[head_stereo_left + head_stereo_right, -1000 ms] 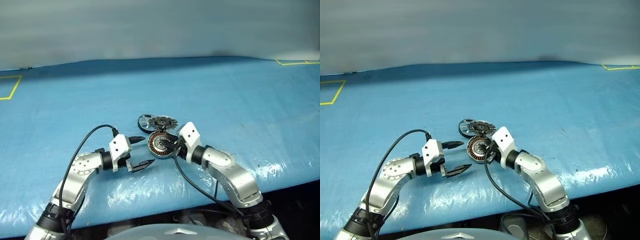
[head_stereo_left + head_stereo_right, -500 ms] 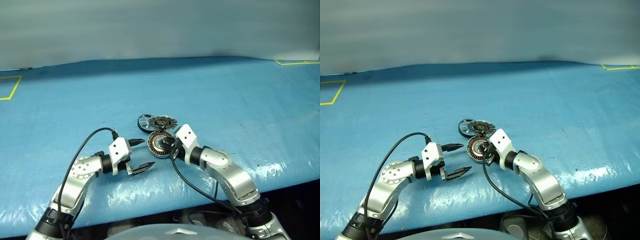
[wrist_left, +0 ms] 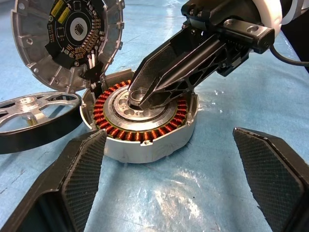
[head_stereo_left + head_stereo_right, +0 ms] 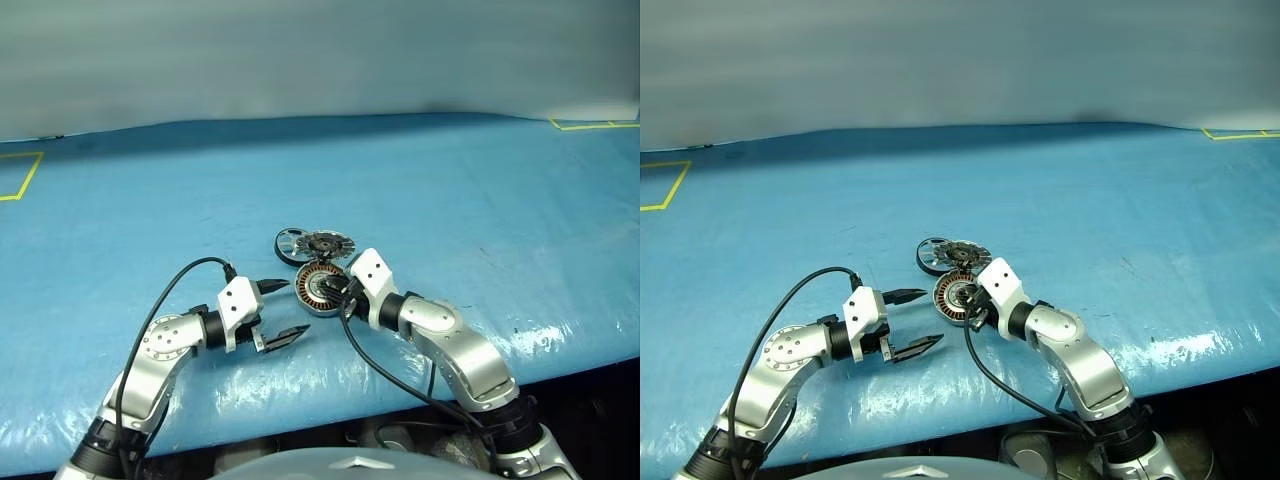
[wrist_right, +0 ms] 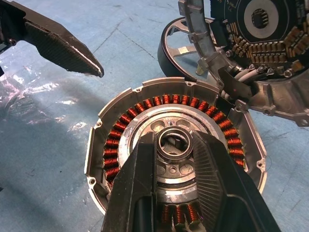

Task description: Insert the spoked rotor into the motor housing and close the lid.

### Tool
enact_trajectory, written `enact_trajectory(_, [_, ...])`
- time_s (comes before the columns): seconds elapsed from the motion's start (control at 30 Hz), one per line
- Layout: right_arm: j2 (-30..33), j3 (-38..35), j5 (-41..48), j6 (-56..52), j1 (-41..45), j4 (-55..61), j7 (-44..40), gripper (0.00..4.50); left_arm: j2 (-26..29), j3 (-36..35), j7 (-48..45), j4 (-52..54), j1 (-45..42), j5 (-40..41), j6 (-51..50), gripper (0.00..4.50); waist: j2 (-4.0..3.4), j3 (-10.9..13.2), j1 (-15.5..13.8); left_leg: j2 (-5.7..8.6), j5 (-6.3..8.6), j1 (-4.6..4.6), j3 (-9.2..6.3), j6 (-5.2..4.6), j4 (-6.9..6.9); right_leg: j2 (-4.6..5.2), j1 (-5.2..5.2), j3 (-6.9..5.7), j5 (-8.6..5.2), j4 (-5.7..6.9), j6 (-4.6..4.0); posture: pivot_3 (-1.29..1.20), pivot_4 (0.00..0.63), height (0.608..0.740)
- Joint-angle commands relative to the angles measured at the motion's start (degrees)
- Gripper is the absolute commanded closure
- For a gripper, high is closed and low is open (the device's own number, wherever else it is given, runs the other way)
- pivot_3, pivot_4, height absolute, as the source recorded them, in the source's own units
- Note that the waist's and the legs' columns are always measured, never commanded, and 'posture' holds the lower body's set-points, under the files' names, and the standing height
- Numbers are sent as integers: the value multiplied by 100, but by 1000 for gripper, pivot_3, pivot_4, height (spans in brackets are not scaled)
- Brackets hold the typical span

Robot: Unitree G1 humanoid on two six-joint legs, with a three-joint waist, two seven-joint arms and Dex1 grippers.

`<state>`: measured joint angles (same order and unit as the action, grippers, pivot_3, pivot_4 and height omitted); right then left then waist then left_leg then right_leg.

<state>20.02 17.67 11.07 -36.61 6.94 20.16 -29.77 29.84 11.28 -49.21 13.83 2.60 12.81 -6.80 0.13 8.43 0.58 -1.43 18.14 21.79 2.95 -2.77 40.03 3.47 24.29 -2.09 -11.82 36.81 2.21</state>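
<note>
Motor housing [image 3: 145, 140]: silver-grey shell, copper-orange winding ring, silver centre. Spoked rotor [image 3: 34, 116]: black rim, silver spokes. Lid [image 3: 67, 41]: grey rim, black inner face. Table cover [image 4: 450, 190]: blue.

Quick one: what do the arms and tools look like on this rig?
Silver-grey metal arm links, black joint bands, white wrist blocks. Each carries a looping black cable. Left tool and right tool each have two black tapered fingers, ribbed outside, with finely textured pads.
</note>
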Motion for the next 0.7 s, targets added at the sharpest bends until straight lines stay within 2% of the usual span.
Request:
enact_trajectory(0.03, [0,23,-34,31,-14,-38,-11,3779,35,-14,22,201,-14,-35,46,0,0,0,0,0,0,0,0,0,0,0,0,0,0,0,0,0,150,740])
enact_trajectory(0.7, [48,194,-222,110,20,-197,-153,3779,66,-4,-16,173,-19,-72,72,0,2,-2,0,0,-1,-2,0,1,0,0,-1,0,0,1,0,0,150,740])
